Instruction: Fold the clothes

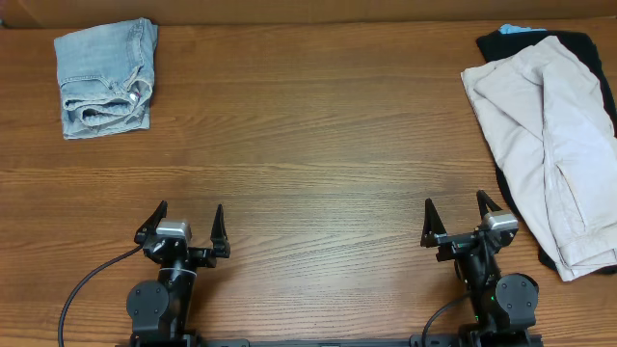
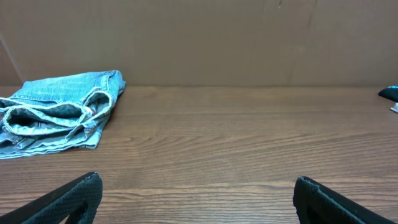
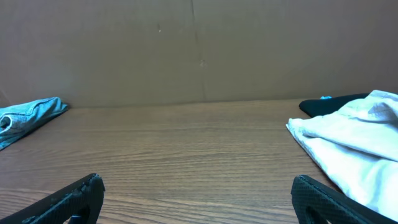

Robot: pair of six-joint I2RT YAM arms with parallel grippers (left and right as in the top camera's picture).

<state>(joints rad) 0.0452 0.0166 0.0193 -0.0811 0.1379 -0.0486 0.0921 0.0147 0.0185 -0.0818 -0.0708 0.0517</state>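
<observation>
Light beige shorts (image 1: pixel 549 135) lie spread at the table's right edge, on top of a black garment (image 1: pixel 583 43); they also show at the right of the right wrist view (image 3: pixel 354 146). Folded faded blue denim shorts (image 1: pixel 104 77) lie at the far left corner and show in the left wrist view (image 2: pixel 56 118). My left gripper (image 1: pixel 186 224) is open and empty near the front edge at the left. My right gripper (image 1: pixel 455 220) is open and empty near the front edge, just left of the beige shorts.
The wooden table (image 1: pixel 308 145) runs between the two piles. A brown wall (image 2: pixel 199 37) stands behind its far edge. A bit of light blue cloth (image 1: pixel 521 29) peeks out at the back of the black garment.
</observation>
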